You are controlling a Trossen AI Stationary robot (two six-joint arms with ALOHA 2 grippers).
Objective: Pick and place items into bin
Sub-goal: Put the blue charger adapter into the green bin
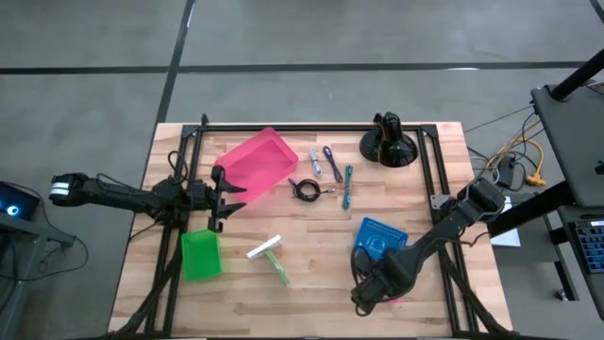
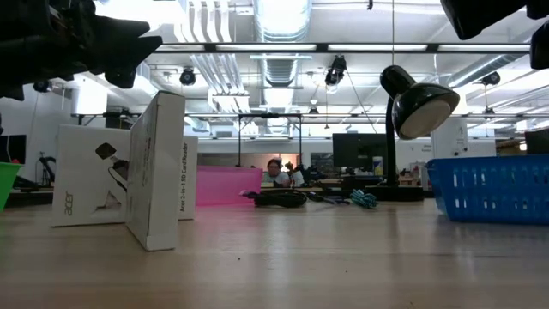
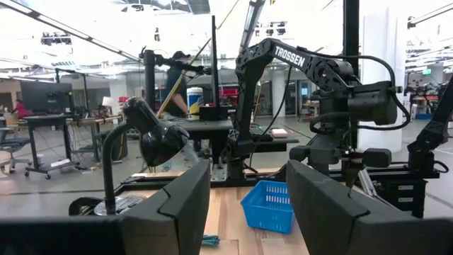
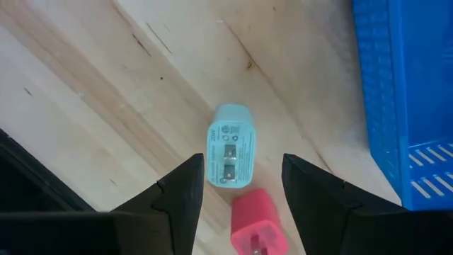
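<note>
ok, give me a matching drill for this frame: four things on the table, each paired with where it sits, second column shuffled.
Things:
1. pink bin
2. blue basket
3. lamp
4. teal charger

Places:
A. at the far edge of the table, right of centre
B. on bare wood just ahead of the open right claw, beside a red charger
C. in front of the left claw, left of the black cable
D. on the right half, next to the right arm

Pairs: 1-C, 2-D, 3-A, 4-B
</note>
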